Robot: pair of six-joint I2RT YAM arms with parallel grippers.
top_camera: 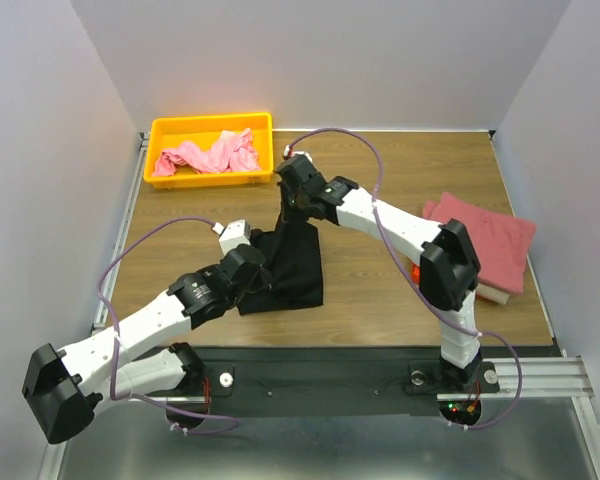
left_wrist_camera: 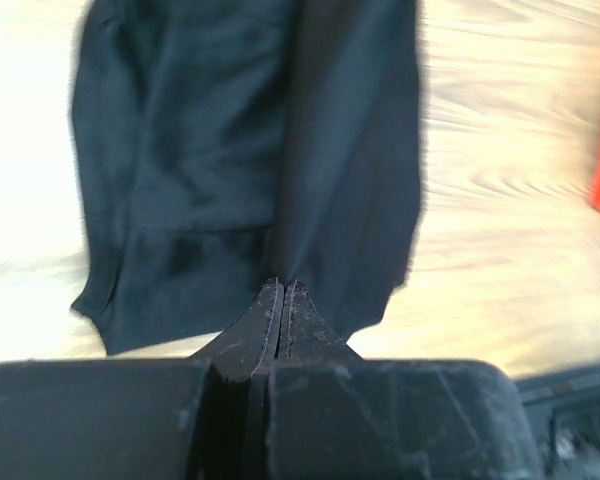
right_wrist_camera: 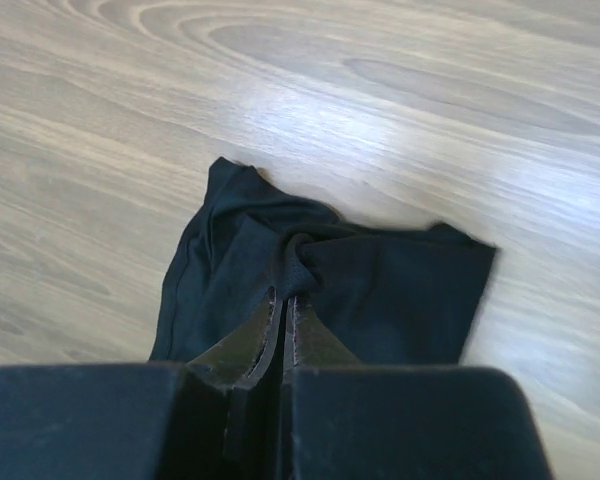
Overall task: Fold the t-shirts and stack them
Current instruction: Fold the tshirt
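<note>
You hold the soft black cloth t-shirt (top_camera: 292, 268) at two ends. Your left gripper (left_wrist_camera: 283, 287) is clamped on its near hem, and your right gripper (right_wrist_camera: 285, 298) pinches a bunched fold at the far edge. Both arms reach inward with bent elbows, the left one low. Below the jaws, the matte fabric lies as a broad, roughly square shape on the smooth wood-grain table (top_camera: 380, 290). A crumpled light pink t-shirt (top_camera: 215, 155) lies in the yellow plastic bin (top_camera: 210, 123) near the right gripper. A folded dusty rose-red t-shirt (top_camera: 485, 240) sits well apart.

Bin (top_camera: 161, 150) back-left, stack (top_camera: 485, 240) right, shirt (top_camera: 298, 265) between.
</note>
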